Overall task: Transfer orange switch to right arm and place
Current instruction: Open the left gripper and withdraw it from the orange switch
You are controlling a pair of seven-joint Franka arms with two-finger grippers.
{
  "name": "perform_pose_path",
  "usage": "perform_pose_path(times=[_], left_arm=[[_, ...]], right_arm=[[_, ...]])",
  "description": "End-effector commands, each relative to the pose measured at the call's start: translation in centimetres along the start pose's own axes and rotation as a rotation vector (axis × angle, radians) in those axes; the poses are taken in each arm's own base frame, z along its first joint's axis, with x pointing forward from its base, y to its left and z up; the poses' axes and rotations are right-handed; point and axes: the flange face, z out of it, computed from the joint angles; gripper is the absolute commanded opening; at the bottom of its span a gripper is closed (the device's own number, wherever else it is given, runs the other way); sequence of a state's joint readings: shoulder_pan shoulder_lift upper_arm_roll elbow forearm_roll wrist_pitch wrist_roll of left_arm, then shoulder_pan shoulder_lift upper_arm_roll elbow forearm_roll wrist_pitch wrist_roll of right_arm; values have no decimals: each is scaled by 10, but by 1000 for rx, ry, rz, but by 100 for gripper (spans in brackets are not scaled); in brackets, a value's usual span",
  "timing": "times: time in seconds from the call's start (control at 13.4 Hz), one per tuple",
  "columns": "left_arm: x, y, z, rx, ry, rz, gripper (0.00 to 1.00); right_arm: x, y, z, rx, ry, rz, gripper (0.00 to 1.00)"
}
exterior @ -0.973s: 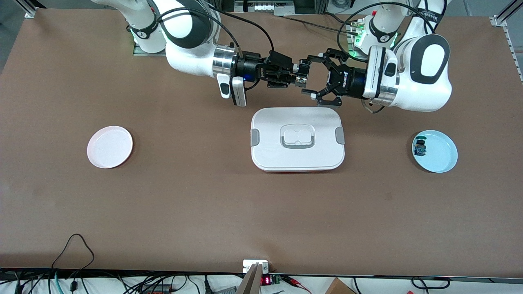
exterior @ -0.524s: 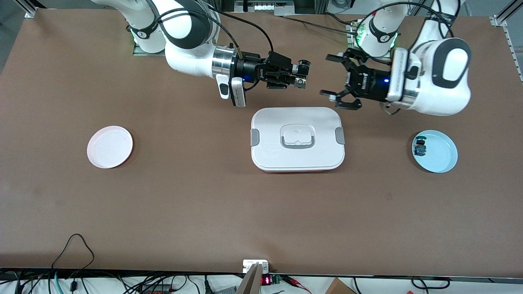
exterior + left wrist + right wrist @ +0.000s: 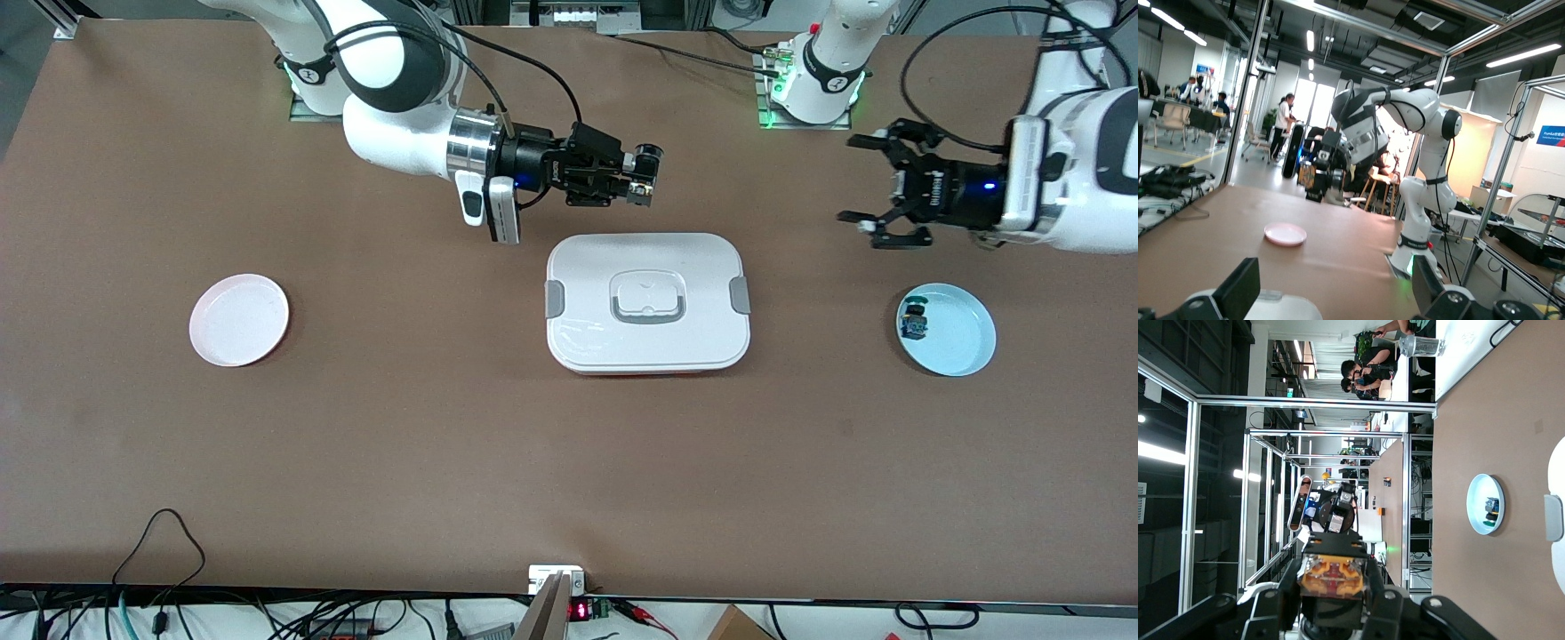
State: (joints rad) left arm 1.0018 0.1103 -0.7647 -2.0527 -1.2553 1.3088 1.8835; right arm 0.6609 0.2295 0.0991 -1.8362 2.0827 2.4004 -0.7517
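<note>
My right gripper (image 3: 638,175) is shut on the orange switch (image 3: 648,165), holding it in the air over the bare table by the white box's edge on the robots' side. In the right wrist view the switch's orange block (image 3: 1333,575) sits clamped between the fingers (image 3: 1288,590). My left gripper (image 3: 859,183) is open and empty, in the air over bare table toward the left arm's end, close to the blue plate. Its two fingers (image 3: 1238,291) stand wide apart in the left wrist view.
A white lidded box (image 3: 647,302) lies mid-table. A pink plate (image 3: 239,319) lies toward the right arm's end. A blue plate (image 3: 956,338) toward the left arm's end holds the blue-green switch (image 3: 914,321). Cables run along the table edge nearest the front camera.
My left gripper has drawn away from the switch toward the left arm's end, staying open. My right gripper keeps the switch and has shifted slightly toward the right arm's end.
</note>
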Motion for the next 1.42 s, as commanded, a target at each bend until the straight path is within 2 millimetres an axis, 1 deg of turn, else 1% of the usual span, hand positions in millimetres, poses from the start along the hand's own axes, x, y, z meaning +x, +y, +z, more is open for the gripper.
perform_pose_path(times=[0.0,0.07,0.15,0.22,0.3,0.37,0.45,0.52,0.6,0.67,0.82,0.9,0.97,1.05,1.12,1.2,1.27,1.35], left_arm=[[26,9,-35,5,-110,-86,100],[36,8,-46,6,-163,-103,100],[42,5,-56,7,-211,-133,100],[48,0,-61,13,-230,-186,100],[54,-4,-66,20,-238,-218,100],[61,-4,-70,35,-291,-246,100],[76,-2,-73,62,-369,-281,100],[85,-1,-71,80,-423,-322,100],[93,-4,-60,80,-461,-349,100],[96,-9,-42,71,-515,-357,100],[97,-17,-39,132,-618,-344,100],[96,-20,-29,129,-651,-345,100],[95,-21,-27,155,-704,-355,100],[98,-20,-22,182,-750,-378,100],[103,-16,-24,234,-778,-417,100],[106,-18,-21,277,-796,-456,100],[106,-19,-15,334,-865,-503,100],[111,-17,-4,375,-923,-539,100]], right_arm=[[1,-2,-11,10,-13,-12,9],[6,2,-17,19,-17,-5,9],[4,5,-20,25,-29,0,9],[7,6,-25,24,-25,1,9],[8,4,-28,30,-25,0,9],[9,4,-30,28,-23,1,9],[8,3,-31,27,-24,0,9],[7,3,-31,15,-35,-15,8],[7,2,-32,3,-47,-32,6],[8,1,-33,3,-61,-41,6],[9,0,-34,3,-85,-54,5],[8,0,-34,-5,-98,-67,5],[8,0,-33,-17,-111,-85,5],[7,-2,-32,-17,-125,-95,5],[7,-2,-32,-9,-138,-95,5],[8,-2,-34,-3,-142,-94,5],[8,-2,-34,-6,-148,-99,5],[8,-1,-34,-14,-156,-109,5]])
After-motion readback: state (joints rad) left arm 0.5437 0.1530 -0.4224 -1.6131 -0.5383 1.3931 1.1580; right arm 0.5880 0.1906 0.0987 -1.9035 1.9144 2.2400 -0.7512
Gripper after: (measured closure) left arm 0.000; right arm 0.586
